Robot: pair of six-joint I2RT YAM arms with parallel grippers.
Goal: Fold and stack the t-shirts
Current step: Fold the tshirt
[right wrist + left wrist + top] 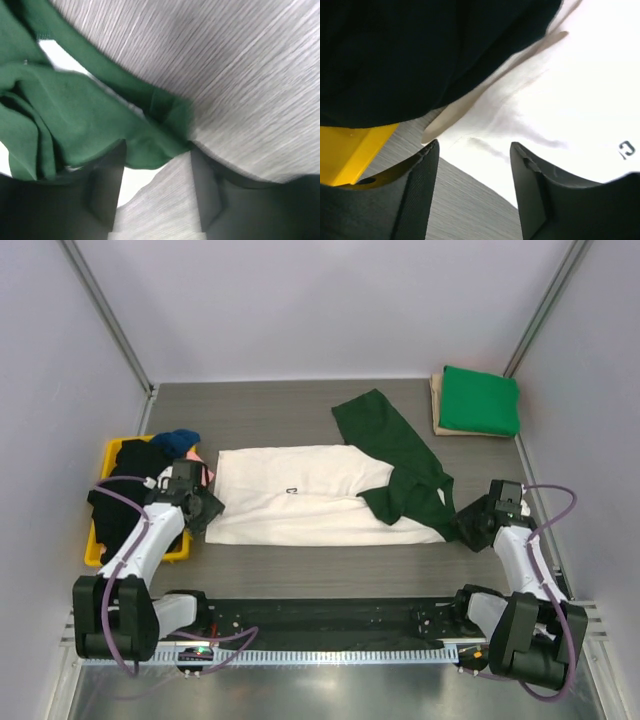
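Observation:
The cream t-shirt lies spread flat in the middle of the table. Its dark green sleeves lie at its right end, one stretched back, one bunched. My left gripper is open at the shirt's left edge; in the left wrist view the cream hem lies just beyond the fingertips. My right gripper is open at the right edge; in the right wrist view the dark green cloth reaches between the fingertips. A folded bright green tee lies at the back right.
The green tee rests on a flat tan board. A yellow tray at the left holds black, blue and pink cloth; the black cloth hangs over my left wrist view. Walls close in on three sides.

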